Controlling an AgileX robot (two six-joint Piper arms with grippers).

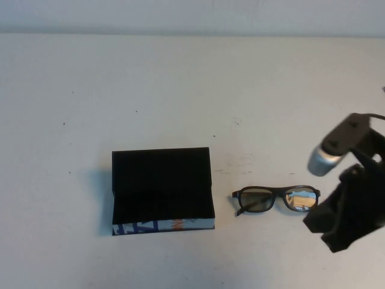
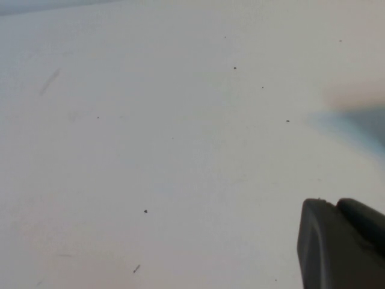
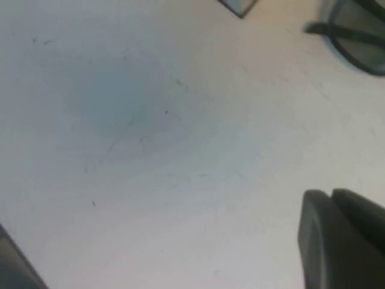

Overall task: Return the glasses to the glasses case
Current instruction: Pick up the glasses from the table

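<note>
The glasses case (image 1: 162,189) lies open on the white table, black inside, with its blue, white and orange patterned edge toward me. The dark-framed glasses (image 1: 277,199) lie on the table just right of the case, apart from it, arms folded. My right gripper (image 1: 313,221) hangs just right of the glasses, shut and empty. In the right wrist view the shut gripper (image 3: 331,195) is above bare table, with the glasses (image 3: 355,42) and a corner of the case (image 3: 240,6) at the frame edge. My left gripper (image 2: 334,203) is shut and empty over bare table, out of the high view.
The white table (image 1: 180,90) stretches bare behind and left of the case. The right arm's silver-and-black wrist (image 1: 328,158) stands at the right edge. A few small dark specks mark the table surface.
</note>
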